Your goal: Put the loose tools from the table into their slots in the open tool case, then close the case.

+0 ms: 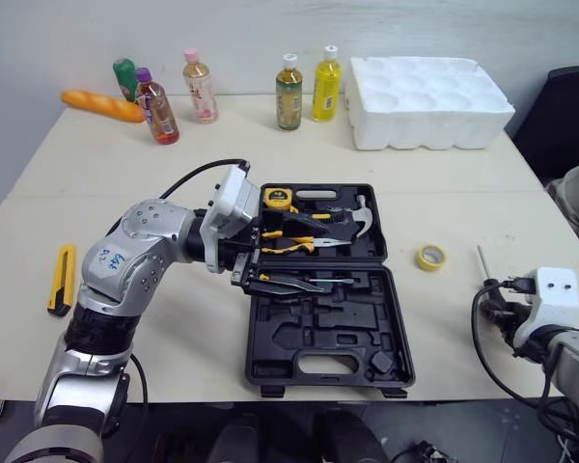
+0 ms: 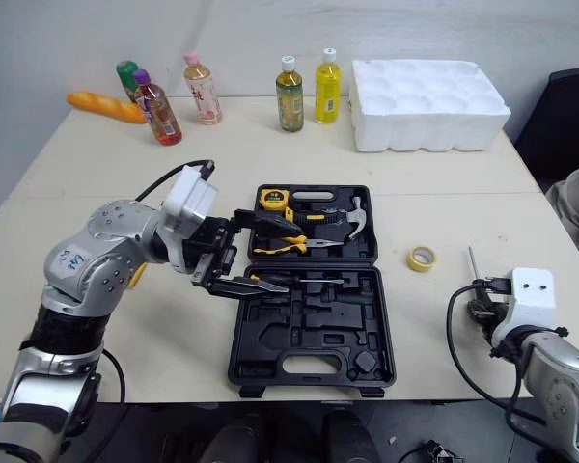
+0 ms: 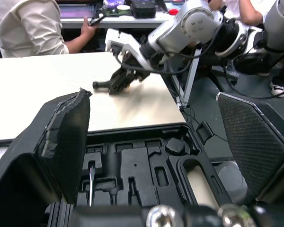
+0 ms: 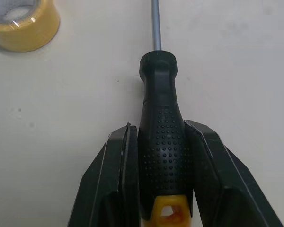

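Right wrist view: right pincer point(image 4: 160, 130) clamped on the black handle of the screwdriver point(image 4: 158, 90), which lies on the tabletop point(image 4: 61, 118) right of the tool case point(image 1: 318, 333), just right of the yellow tape roll point(image 1: 430, 257). Left pincer point(image 1: 256, 258) wide apart, gripping nothing, over the case's left edge at the hinge line. Utility knife point(image 1: 62, 280) left of the case, well apart. Bottles and foam tray point(image 1: 425, 101) behind the case.
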`<state>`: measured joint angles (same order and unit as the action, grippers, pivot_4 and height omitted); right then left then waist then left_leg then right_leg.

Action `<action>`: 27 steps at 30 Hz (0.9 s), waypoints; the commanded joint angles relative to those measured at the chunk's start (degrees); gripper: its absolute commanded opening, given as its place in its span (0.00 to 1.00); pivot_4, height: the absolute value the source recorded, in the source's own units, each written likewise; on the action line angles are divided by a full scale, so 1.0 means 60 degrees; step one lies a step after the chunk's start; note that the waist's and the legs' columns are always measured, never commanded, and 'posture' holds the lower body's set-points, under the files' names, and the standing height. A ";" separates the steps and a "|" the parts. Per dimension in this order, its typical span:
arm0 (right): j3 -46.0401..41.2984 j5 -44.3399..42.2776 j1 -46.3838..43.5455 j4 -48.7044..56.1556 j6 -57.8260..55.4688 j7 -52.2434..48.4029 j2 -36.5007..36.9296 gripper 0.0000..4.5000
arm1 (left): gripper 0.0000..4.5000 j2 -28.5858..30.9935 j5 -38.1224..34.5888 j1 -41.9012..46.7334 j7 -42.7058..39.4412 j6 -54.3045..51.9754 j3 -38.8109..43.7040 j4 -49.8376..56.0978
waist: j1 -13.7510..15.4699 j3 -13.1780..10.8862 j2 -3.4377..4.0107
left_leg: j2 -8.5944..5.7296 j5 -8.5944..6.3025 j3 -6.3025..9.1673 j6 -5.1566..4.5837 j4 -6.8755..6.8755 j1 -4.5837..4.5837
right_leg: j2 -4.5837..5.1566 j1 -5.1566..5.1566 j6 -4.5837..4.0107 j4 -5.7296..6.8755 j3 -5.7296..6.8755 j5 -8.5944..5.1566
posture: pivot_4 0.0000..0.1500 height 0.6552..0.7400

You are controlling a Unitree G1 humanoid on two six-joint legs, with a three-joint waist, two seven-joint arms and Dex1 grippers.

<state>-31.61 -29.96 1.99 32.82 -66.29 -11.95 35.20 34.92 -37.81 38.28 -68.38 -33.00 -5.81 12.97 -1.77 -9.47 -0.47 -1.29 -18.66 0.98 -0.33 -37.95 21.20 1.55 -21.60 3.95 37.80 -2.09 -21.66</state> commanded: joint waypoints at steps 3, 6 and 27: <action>0.0257 -0.1630 -0.0611 0.0998 0.0189 -0.2647 0.1799 0.22 | 1.00 0.0969 0.0385 -0.0983 -0.0463 0.0349 0.0271 0.0297 | -0.0098 -0.0040 0.0021 | 0.0006 0.0001 0.0002 0.0002 0.0003 -0.0018 | -0.0013 0.0000 0.0000 0.0005 -0.0011 0.0000 | 1.00 1.00; 0.1348 -0.2119 -0.1232 0.0953 0.0696 -0.4640 0.3348 0.22 | 1.00 0.1641 0.1110 -0.1638 -0.0645 0.1060 0.0307 0.0196 | -0.0025 -0.0060 0.0020 | 0.0013 -0.0010 0.0016 -0.0023 0.0002 -0.0017 | -0.0014 0.0000 -0.0001 0.0006 0.0004 0.0000 | 1.00 1.00; 0.9487 0.1622 -0.7006 -0.2059 0.3327 -0.9316 0.3821 0.22 | 1.00 0.1667 0.2367 -0.2505 0.0211 0.2041 0.0222 -0.0036 | 0.0054 -0.0100 -0.0022 | 0.0004 -0.0005 0.0014 -0.0012 -0.0060 0.0175 | 0.0013 -0.0172 -0.0002 0.0020 0.0016 0.0001 | 1.00 1.00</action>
<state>24.58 -22.66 -38.46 21.37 -47.51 -67.27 58.98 44.99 -23.84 23.23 -67.17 -21.34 -4.98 11.17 -1.45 -10.07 -0.60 -1.27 -18.68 1.07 -0.38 -38.39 22.31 1.63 -22.70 3.94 37.97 -1.99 -21.65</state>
